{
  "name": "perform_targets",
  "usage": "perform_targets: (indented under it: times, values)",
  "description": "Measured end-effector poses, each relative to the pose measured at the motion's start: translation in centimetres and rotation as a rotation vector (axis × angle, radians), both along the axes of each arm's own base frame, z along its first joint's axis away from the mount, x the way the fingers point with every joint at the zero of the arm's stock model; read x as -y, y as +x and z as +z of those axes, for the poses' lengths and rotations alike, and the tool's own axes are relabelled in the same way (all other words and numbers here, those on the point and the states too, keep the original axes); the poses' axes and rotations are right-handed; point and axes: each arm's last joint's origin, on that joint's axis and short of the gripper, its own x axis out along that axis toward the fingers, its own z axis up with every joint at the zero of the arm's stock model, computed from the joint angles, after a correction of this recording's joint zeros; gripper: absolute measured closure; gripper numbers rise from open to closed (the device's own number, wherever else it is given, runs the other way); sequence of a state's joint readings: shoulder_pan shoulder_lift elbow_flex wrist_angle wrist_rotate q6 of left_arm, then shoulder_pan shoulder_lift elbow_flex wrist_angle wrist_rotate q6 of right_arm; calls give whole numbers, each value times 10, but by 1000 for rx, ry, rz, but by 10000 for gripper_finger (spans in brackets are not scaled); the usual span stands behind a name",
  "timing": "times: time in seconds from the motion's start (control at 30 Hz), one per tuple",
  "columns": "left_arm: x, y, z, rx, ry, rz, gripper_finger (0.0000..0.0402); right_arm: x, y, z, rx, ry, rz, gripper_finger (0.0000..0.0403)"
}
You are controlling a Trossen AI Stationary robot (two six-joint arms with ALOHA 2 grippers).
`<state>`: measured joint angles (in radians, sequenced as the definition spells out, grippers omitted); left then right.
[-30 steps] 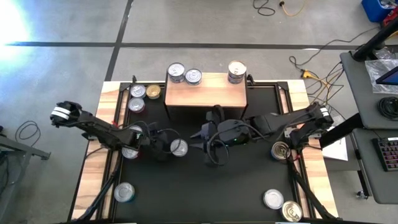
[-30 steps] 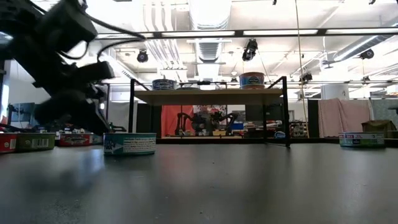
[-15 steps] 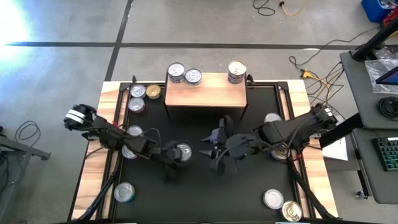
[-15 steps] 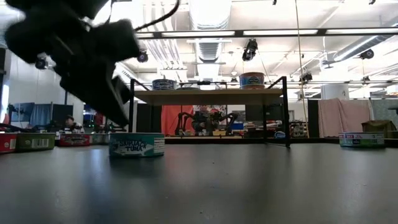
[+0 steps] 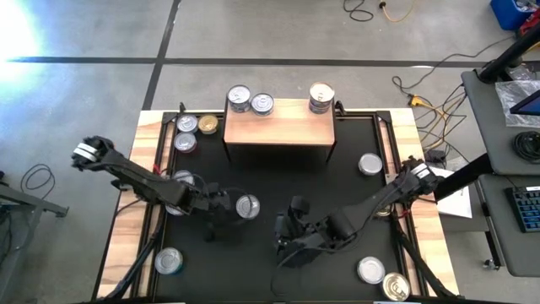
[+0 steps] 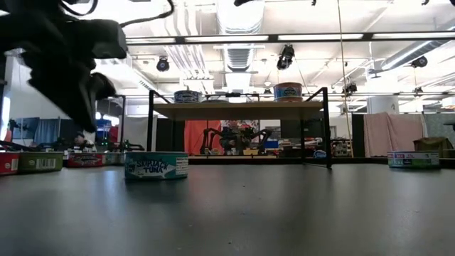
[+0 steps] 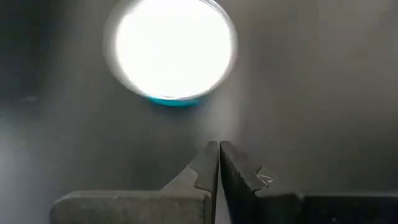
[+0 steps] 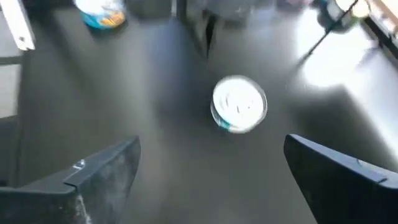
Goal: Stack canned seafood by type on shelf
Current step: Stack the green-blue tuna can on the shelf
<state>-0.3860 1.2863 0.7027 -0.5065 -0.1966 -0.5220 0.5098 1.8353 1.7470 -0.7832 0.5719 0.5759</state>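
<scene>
1. A teal-labelled tin [image 5: 248, 206] stands upright, flat top up, on the black mat [image 5: 354, 203] in front of the shelf [image 5: 278, 131].
2. The left gripper [image 5: 221, 203], fingers pressed together and empty, sits just beside it.
3. The right gripper [image 5: 285, 234], fingers spread wide, holds nothing nearby.

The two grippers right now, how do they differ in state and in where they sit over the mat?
The left gripper is shut, its fingers pressed together; the right gripper is open wide. The left gripper sits just beside the teal-labelled tin on the black mat; the right gripper hangs farther forward, nearer the mat's front middle. Both are empty, and both face that same tin.
</scene>
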Motion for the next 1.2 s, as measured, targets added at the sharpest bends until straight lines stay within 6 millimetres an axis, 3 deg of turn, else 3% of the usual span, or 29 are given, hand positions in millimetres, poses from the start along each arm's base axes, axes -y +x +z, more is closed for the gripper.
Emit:
perform_targets:
  times: [0.2, 0.33, 0.53, 0.73, 0.9, 1.03, 1.2]
  values:
    - [-23, -15, 0, 68, -42, 164, 400, -3, 12, -32, -43, 65, -123, 3]
    - [-44, -23, -21, 5, -6, 233, 400, -8, 23, -48, -10, 127, -195, 3]
    - [-65, -20, -51, 89, 74, 161, 400, -19, 36, -37, 68, 242, -268, 3]
    - [-63, -7, -65, 195, 73, 21, 400, -26, 43, -31, 93, 303, -327, 3]
    - [-56, 12, -67, 362, 23, -91, 400, -28, 48, -47, 65, 288, -357, 3]
    - [-52, 15, -71, 290, -28, -137, 400, -27, 48, -42, 148, 318, -439, 3]
    - [-53, 2, -76, 183, -10, -161, 400, -36, 25, -41, 178, 197, -541, 3]
